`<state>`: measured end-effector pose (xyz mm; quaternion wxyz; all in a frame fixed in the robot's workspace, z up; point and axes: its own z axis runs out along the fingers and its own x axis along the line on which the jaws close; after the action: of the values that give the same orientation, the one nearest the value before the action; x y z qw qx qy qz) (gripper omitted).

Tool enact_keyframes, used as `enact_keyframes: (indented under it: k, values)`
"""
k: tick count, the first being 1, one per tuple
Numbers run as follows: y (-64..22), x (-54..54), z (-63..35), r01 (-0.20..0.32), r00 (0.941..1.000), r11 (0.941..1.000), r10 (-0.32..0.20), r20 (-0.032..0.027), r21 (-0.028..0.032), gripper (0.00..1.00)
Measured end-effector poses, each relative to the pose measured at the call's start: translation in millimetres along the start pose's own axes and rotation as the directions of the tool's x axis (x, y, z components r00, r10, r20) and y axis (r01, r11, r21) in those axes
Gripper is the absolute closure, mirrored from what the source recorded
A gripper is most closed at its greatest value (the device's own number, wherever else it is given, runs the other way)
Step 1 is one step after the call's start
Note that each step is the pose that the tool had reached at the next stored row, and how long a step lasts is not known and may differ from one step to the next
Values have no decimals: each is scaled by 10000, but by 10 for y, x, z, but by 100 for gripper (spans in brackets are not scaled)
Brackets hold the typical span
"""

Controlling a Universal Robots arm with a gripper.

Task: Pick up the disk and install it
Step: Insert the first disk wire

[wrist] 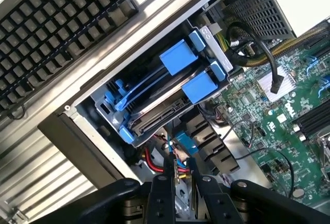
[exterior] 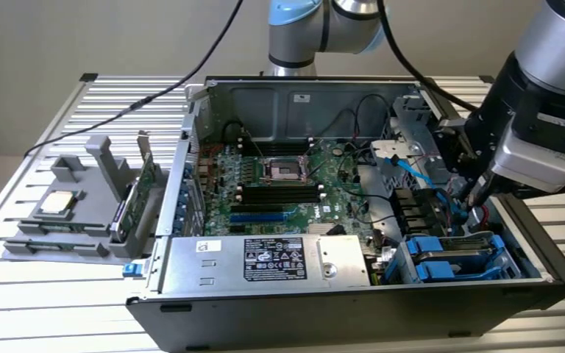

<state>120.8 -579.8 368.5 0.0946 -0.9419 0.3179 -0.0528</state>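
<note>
Gripper (wrist: 180, 171): jaws narrowly parted, empty, beside disk (wrist: 160, 111) lying in drive bay (wrist: 101, 108); step, apparently seating; needs square push home.

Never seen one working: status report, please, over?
Claw inside open black computer case, beside metal drive bay. Silver hard drive in blue plastic carrier sits in bay. Thin red cables crowd claw.

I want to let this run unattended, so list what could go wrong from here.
1. The tool sits low among the red and blue cables beside the drive cage; any move might snag or unplug one.
2. The disk lies in the cage, but I cannot tell whether it is fully seated; a push might jam its blue carrier.
</note>
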Motion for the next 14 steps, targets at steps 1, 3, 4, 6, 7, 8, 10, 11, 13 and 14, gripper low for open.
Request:
enact_keyframes:
  k: [1, 3, 4, 6, 7, 8, 10, 11, 13, 14]
  values:
    - [-3, 4, 1, 16, 10000, 10000, -16, -1, 28, 76]
    - [-10, 13, 2, 52, 10000, 9999, -52, 6, 88, 76]
    - [-14, 18, 4, 69, 10000, 9999, -69, 13, 114, 76]
    - [-21, 28, 5, 100, 9999, 9998, -100, 26, 148, 76]
    - [-25, 32, 6, 113, 9999, 9998, -114, 31, 157, 76]
    - [-28, 37, 7, 124, 9999, 9998, -125, 36, 164, 76]
    - [-32, 42, 11, 141, 9999, 9998, -142, 41, 168, 76]
    - [-33, 44, 12, 147, 9999, 9998, -147, 42, 168, 76]
    - [-34, 48, 17, 159, 9999, 9997, -160, 45, 166, 76]
    - [-36, 51, 20, 165, 9999, 9997, -166, 49, 162, 76]
